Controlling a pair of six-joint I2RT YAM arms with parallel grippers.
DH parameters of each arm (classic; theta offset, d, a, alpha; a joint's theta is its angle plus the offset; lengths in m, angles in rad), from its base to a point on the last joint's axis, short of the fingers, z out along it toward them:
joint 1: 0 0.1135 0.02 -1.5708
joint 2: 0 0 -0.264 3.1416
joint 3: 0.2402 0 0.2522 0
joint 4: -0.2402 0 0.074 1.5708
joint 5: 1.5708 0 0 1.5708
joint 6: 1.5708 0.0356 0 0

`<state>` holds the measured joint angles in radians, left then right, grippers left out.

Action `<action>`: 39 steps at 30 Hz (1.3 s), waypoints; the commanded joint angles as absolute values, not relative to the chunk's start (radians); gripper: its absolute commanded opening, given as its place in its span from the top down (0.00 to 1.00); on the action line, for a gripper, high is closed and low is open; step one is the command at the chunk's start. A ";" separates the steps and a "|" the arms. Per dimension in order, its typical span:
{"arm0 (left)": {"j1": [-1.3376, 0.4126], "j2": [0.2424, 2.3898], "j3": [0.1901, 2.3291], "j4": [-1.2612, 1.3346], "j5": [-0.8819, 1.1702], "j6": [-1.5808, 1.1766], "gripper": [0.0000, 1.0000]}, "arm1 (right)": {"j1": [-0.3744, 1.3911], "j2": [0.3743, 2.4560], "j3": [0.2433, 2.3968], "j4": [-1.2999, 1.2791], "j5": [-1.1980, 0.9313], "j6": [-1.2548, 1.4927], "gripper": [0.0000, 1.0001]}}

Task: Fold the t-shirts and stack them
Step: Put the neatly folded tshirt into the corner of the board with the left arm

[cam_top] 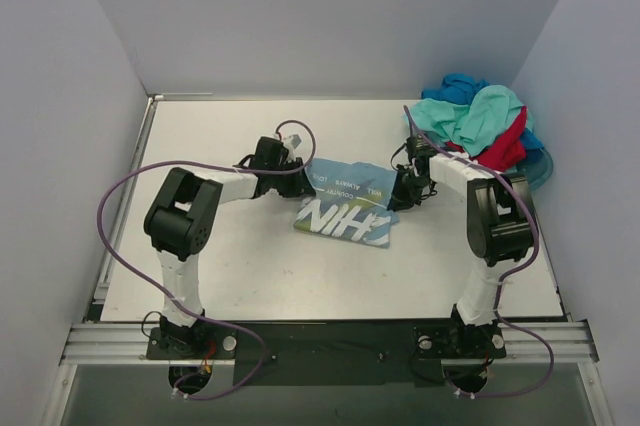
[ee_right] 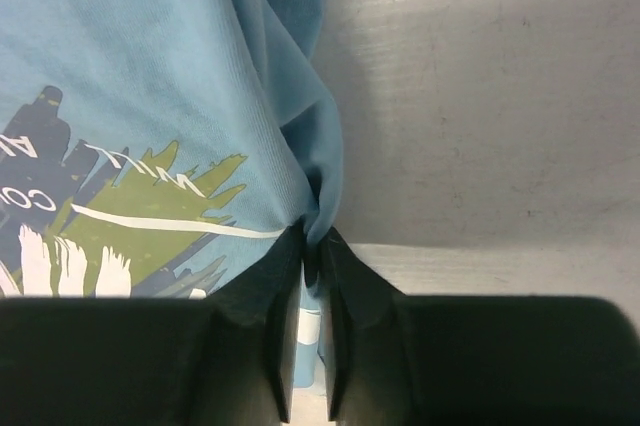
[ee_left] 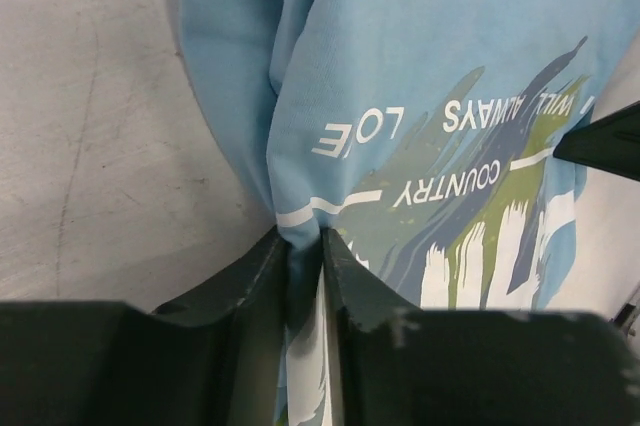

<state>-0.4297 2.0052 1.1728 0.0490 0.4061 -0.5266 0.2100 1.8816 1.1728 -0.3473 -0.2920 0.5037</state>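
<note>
The left pincer (ee_left: 300,251) and the right pincer (ee_right: 312,246) are each clamped on a side fold of the light blue shirt (cam_top: 345,208) in the middle of the table (cam_top: 260,276), seemingly by little cloth, so uneven pulling could free it.

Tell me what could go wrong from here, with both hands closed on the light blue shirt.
1. The left hand and right hand each pinch only a thin bunch at the edge of the light blue shirt; either could slip free mid-fold.
2. The cloth is gathered at both pinches, so the fold may come out creased or uneven.
3. The shirt pile lies close to the right hand; a swing might drag it.
</note>
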 commanded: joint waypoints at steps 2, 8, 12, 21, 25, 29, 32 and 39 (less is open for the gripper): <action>-0.430 2.031 1.118 0.055 0.402 -0.564 0.89 | 0.198 1.887 1.197 -0.365 -0.285 0.497 0.78; -0.371 1.945 1.080 -0.035 0.419 -0.503 1.00 | 0.181 1.747 1.143 -0.396 -0.261 0.483 0.49; -0.261 1.855 1.048 -0.177 0.431 -0.398 1.00 | 0.179 1.600 1.098 -0.429 -0.262 0.457 0.47; 0.058 1.677 1.084 -0.668 0.385 0.185 1.00 | 0.189 1.381 1.040 -0.509 -0.288 0.408 0.46; 0.234 1.609 1.052 -0.764 0.313 0.406 1.00 | 0.192 1.327 1.028 -0.523 -0.284 0.399 0.46; 0.261 1.525 0.973 -0.759 0.166 0.604 1.00 | 0.189 1.298 1.037 -0.532 -0.273 0.384 0.46; 0.261 1.464 0.927 -0.749 0.092 0.690 1.00 | 0.192 1.299 1.055 -0.551 -0.268 0.373 0.46; 0.271 1.390 0.804 -0.661 -0.286 0.848 1.00 | 0.190 1.261 1.069 -0.577 -0.256 0.348 0.46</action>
<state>0.2638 1.4593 0.8726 -0.7238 0.0132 0.6651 0.1848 1.3174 1.0359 -0.5293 -0.2771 0.3790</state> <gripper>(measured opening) 0.038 0.537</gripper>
